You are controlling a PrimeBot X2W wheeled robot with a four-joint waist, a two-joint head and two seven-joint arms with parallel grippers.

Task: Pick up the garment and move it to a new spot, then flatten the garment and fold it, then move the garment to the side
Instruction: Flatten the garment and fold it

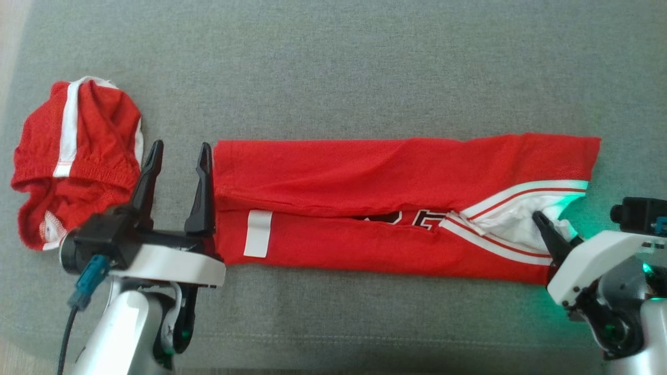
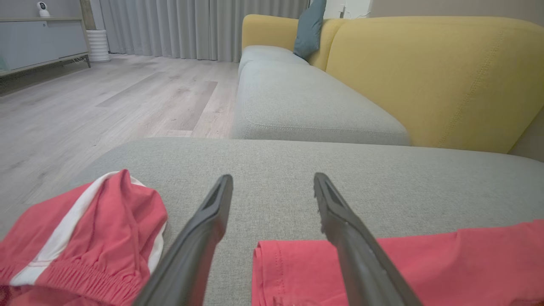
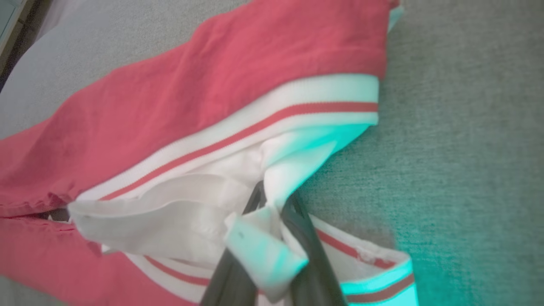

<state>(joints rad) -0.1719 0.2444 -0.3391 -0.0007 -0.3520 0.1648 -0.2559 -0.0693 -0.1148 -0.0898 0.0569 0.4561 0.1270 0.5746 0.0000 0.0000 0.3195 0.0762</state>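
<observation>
The garment point(image 1: 396, 177), a red jersey with white-and-red trim, lies folded into a long strip across the grey cushion point(image 1: 333, 62). My right gripper point(image 1: 542, 219) is at its right end, shut on a fold of the white inner fabric point(image 3: 255, 242) by the striped trim. My left gripper point(image 1: 181, 146) stands open at the garment's left end, its inner finger beside the hem, with nothing between the fingers. In the left wrist view the left gripper point(image 2: 273, 178) hovers next to the corner of the garment point(image 2: 425, 263).
A crumpled pair of red shorts point(image 1: 73, 161) with white stripes lies left of my left gripper. Beyond the cushion a yellow sofa point(image 2: 425, 76) holds a teal pillow point(image 2: 309, 29). Wooden floor point(image 2: 106, 97) lies to the left.
</observation>
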